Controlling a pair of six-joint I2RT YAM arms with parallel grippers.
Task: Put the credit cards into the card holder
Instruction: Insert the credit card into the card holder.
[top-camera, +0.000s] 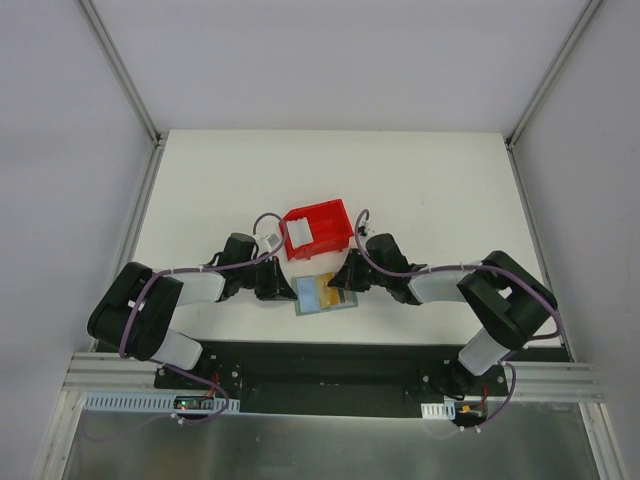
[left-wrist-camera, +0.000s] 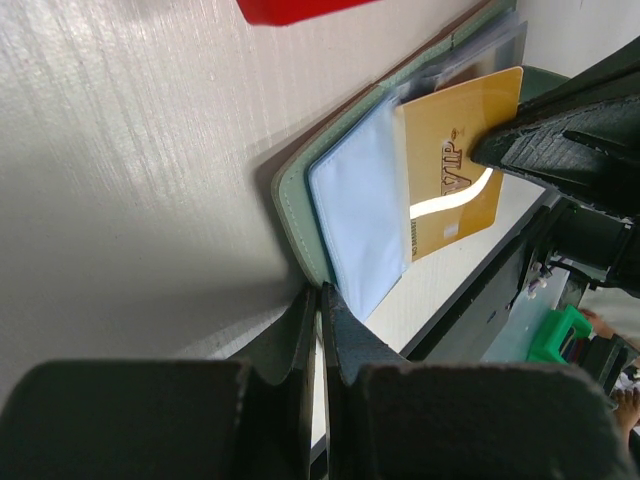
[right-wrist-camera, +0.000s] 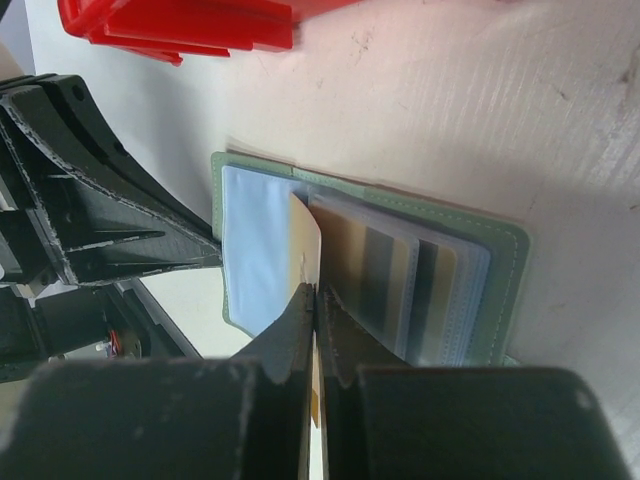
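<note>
White surface (top-camera: 200, 190), wallet (right-wrist-camera: 500, 290) open on it, right claw (right-wrist-camera: 316, 295) clenched on the gold card (left-wrist-camera: 455, 170), looks only partly tucked in, left claw (left-wrist-camera: 320, 300) pinched closed at the wallet's edge.

Black-and-white arms (top-camera: 195, 288), purple cables (top-camera: 258, 222)

The table (top-camera: 200, 180) is a white rectangular top with a faintly grained surface, closed in by pale panels on its left, right and far sides. Two things lie directly on it. A red plastic bin (top-camera: 318, 228) sits around the middle. Just on the near side of the bin, with a narrow strip of bare top between them, the card holder (top-camera: 310, 293) lies opened flat, pale blue inside facing up, close to the table's near edge.
</note>
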